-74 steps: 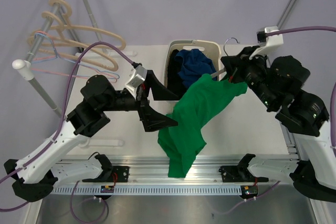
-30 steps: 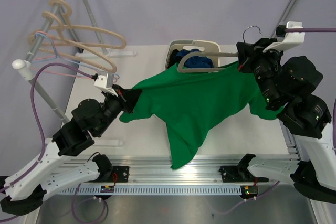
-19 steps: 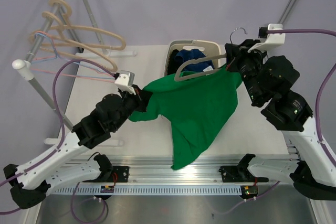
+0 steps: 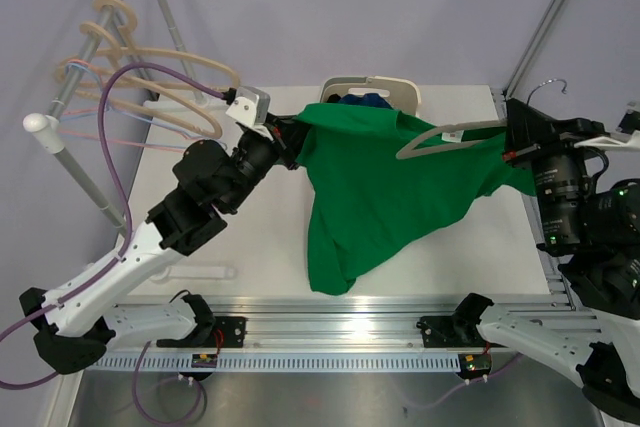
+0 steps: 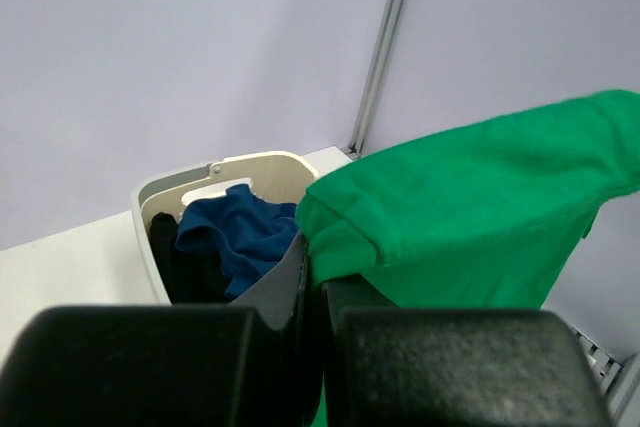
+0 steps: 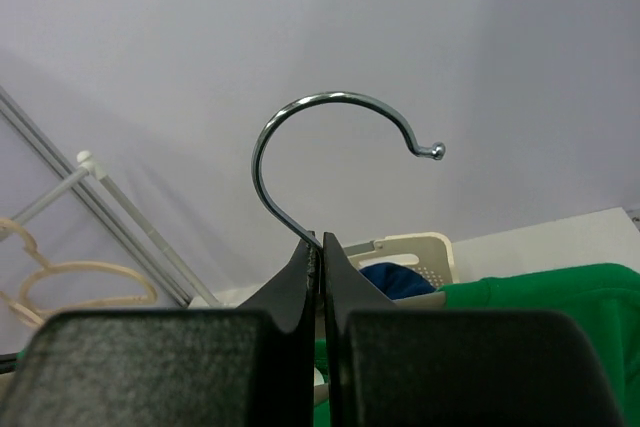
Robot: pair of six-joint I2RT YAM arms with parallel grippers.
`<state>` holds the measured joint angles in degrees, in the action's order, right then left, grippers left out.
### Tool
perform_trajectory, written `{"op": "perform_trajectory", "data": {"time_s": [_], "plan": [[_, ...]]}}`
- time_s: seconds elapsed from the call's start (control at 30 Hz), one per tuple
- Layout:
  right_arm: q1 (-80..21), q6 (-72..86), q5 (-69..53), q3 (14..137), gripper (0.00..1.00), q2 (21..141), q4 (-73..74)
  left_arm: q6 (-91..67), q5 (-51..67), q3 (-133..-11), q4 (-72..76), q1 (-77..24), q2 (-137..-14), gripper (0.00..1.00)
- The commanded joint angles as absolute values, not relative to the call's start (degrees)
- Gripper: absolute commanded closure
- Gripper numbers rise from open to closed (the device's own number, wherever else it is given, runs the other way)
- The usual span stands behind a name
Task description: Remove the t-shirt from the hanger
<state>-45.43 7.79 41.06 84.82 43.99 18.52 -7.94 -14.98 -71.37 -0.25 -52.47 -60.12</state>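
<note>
A green t-shirt (image 4: 380, 187) hangs stretched in the air between the two arms, above the white counter (image 4: 470, 247). The left arm (image 4: 200, 197) reaches toward the far side, and its jaws are pressed together on a bunched fold at the shirt's left edge; the left wrist view shows that fold of green cloth (image 5: 450, 217) pinched right at the tips. The right arm (image 4: 580, 207) holds a cream plastic hanger (image 4: 450, 135) with a chrome hook, its jaws clamped on the hook's shank just above the hanger's neck. From the right wrist view the hook (image 6: 335, 97) curls up out of the closed jaws, with green fabric (image 6: 540, 297) below on the right. One arm of the hanger lies bare across the top of the shirt, pointing toward the left arm. The other end seems to sit under the cloth near the right arm, though the overhead view does not make this clear. The shirt's lower part droops down to the counter close to its near edge. Behind the shirt, at the far edge, stands a cream plastic laundry basket (image 4: 400, 87) holding a dark blue garment (image 4: 365, 99). On the left, beside the counter, a metal rack (image 4: 60, 137) carries several tan hangers (image 4: 150, 67).
</note>
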Motion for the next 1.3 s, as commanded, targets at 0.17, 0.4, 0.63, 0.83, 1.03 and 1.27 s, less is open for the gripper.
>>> {"op": "perform_trajectory", "data": {"time_s": [0.17, 0.4, 0.63, 0.83, 1.03, 1.27], "plan": [[-45.09, 6.77, 42.28, 80.95, 1.0, 40.78, 14.59, -9.31, -13.09, -52.77, 11.31, -52.21, -54.76, 1.0], [-45.0, 13.61, 31.75, 84.73, 1.0, 44.56, 19.42, -14.32, -14.41, -35.26, 22.14, -52.21, -50.71, 0.95], [-45.09, 19.77, 22.94, 79.64, 1.0, 44.91, 17.93, -14.86, -8.1, -31.99, 21.71, -52.21, -51.77, 0.42], [-45.0, 23.64, 21.88, 63.91, 1.0, 44.21, 10.99, -15.82, 3.06, -39.01, 10.91, -52.21, -48.7, 0.14], [-45.09, 23.56, 19.6, 65.83, 1.0, 45.7, 13.71, -16.44, 9.14, -47.25, 3.97, -52.21, -42.81, 0.01], [-45.0, 20.04, 19.69, 62.42, 1.0, 47.2, 16.44, -11.87, 0.9, -62.91, -12.9, -52.21, -44.47, 0.01]]}}
